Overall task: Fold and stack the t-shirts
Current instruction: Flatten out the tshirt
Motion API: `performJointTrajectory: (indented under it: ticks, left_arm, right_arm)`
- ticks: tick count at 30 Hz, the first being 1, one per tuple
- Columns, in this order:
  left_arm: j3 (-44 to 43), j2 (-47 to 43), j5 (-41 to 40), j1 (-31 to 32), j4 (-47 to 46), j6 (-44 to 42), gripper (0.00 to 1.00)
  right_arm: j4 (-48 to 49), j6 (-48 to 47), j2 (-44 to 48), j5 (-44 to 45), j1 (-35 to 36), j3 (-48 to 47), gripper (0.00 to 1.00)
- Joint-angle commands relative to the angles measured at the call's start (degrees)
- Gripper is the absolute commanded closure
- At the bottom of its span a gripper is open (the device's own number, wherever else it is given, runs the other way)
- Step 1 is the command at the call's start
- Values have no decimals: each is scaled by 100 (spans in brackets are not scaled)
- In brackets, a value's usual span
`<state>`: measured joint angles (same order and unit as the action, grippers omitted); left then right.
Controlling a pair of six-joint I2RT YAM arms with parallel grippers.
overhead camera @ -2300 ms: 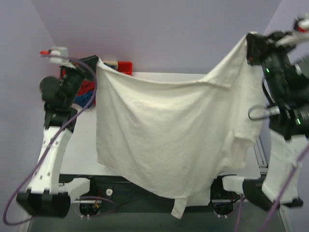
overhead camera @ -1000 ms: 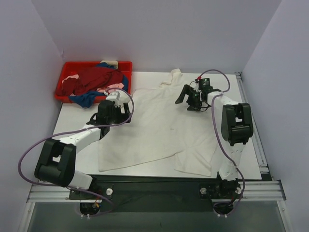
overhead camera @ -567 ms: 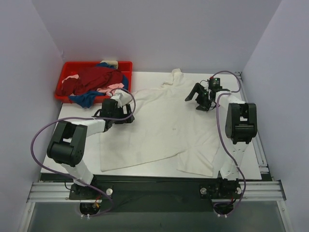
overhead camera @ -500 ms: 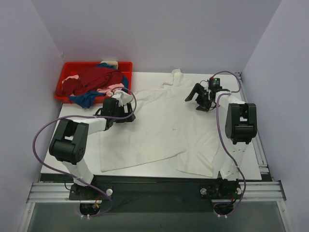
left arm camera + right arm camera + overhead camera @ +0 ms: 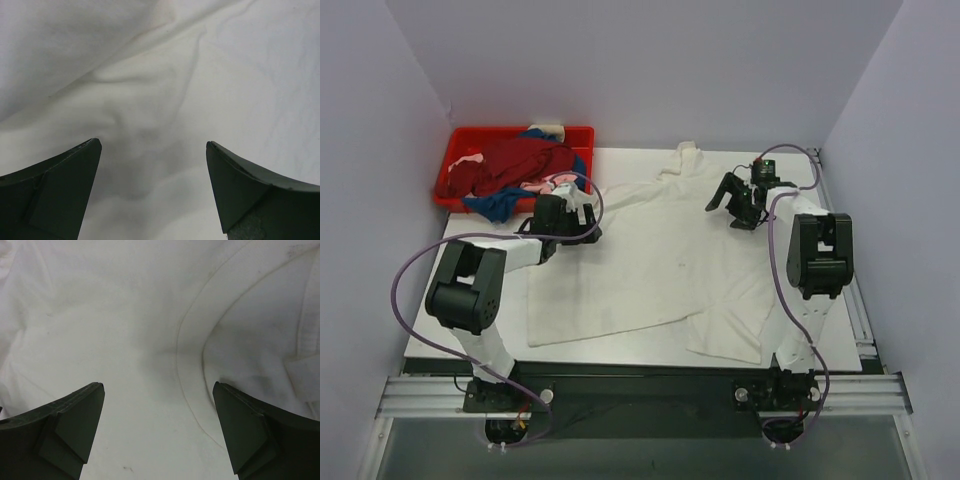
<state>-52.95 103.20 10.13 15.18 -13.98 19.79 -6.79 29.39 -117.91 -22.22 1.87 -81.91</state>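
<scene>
my left end effector (image 5: 153, 144) stands wide with nothing between its fingers, hanging just over a rumpled edge of the cream-white t-shirt (image 5: 650, 260). the right end effector (image 5: 158, 385) is wide too and holds nothing; a curved seam of the same shirt lies right below it. the shirt is spread on the desk (image 5: 470, 290) between the two. beyond the left end effector, on its outer side, the red tray (image 5: 582, 133) holds the dark red t-shirt (image 5: 520, 160), blue t-shirt (image 5: 495, 205) and pale pink t-shirt (image 5: 545, 183) in a heap.
</scene>
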Motion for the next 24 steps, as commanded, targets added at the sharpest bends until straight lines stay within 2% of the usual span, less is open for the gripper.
performJointTrajectory:
  ticks: [1, 5, 12, 17, 19, 24]
  left_arm:
    - [293, -861, -423, 160, -264, -125, 3]
    - [768, -1730, -933, 415, -36, -151, 3]
    - [1743, -2348, -1075, 574, 80, 218, 3]
    - [2393, -2366, -1013, 583, -307, 648, 3]
    - [2395, -2278, -1013, 539, -369, 754, 3]
    - [2105, -1576, -189, 153, -518, 939, 3]
  right_arm:
    - [-315, -293, 751, 305, 243, 227, 4]
    - [-315, -389, 1190, 551, 621, 614, 4]
    - [80, -355, 1639, 727, 1166, 1651, 4]
    - [362, -311, 1675, 754, 1290, 2144, 4]
    - [345, -320, 1596, 789, 1281, 2135, 4]
    - [161, -258, 1210, 912, 1272, 1846, 4]
